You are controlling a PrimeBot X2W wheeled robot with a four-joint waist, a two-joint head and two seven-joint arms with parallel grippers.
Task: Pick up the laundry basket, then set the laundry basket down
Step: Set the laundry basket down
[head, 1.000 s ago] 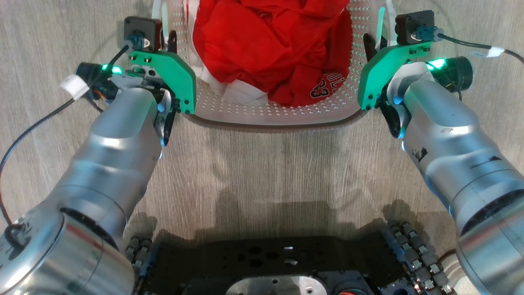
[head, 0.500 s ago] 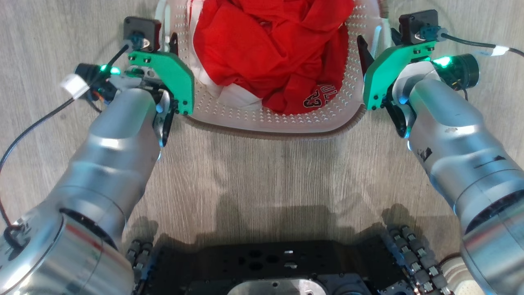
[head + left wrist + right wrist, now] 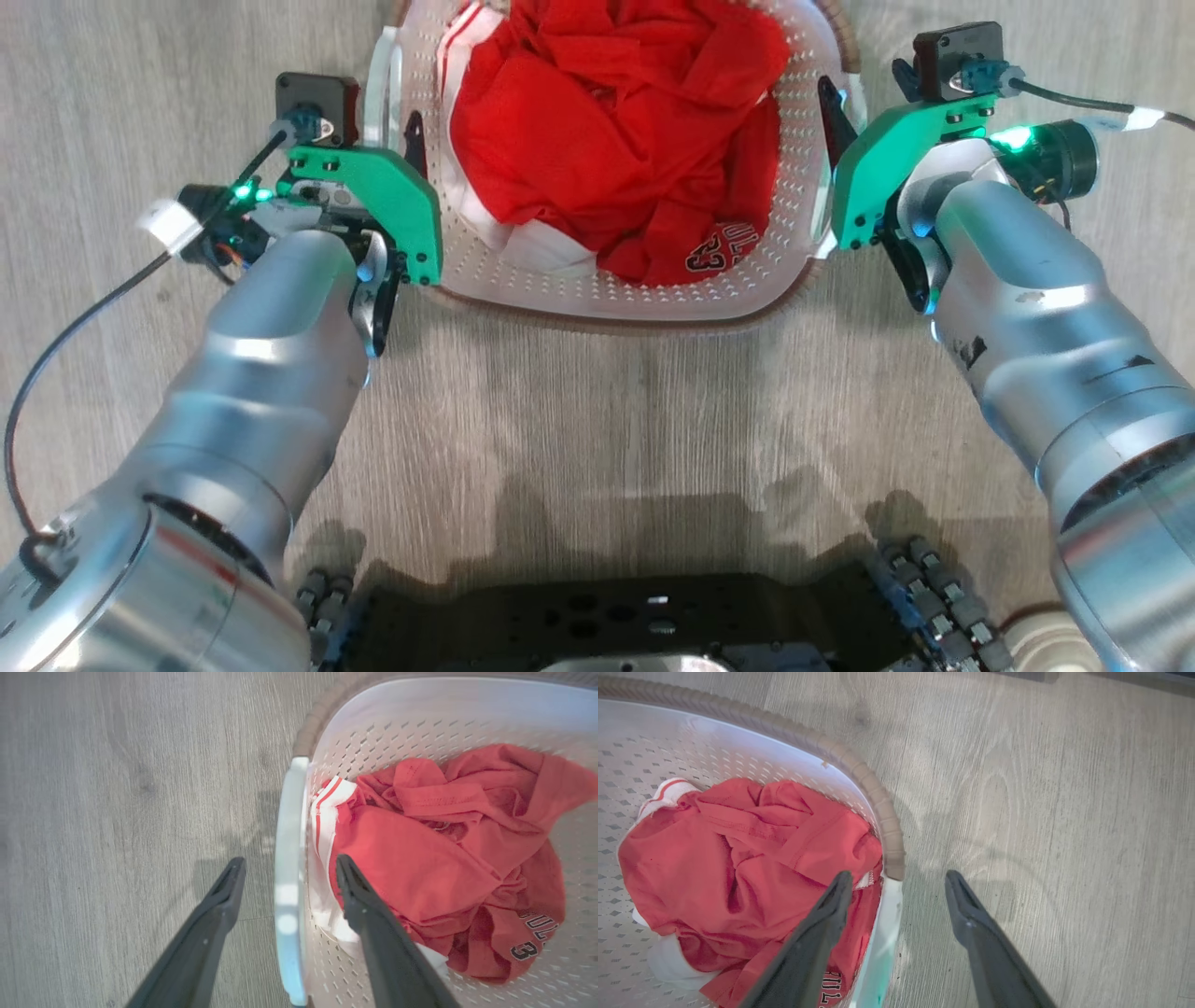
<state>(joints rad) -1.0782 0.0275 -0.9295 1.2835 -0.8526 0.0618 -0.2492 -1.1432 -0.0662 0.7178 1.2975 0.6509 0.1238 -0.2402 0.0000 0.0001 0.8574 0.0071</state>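
Head view first: the whole frame has slid since a second ago, so the camera moved. Even so, the right gripper (image 3: 899, 875) looks to have crept a bit forward along the right side of the laundry basket (image 3: 607, 291). The left gripper (image 3: 289, 861) sits the same against the basket's left side.

Both pincers are spread wide, gripping nothing. The left one straddles the basket's left handle (image 3: 287, 882), with one finger over the red clothes (image 3: 411, 858) inside the basket and the other outside it over the wood floor (image 3: 117, 812). Same deal at the right handle (image 3: 883, 938).

The basket seems to be resting on the floor, though I can't really see its base. So to me nothing's being carried right now. The arms are just lined up on the handles, and they'd need to close on both before any lift.
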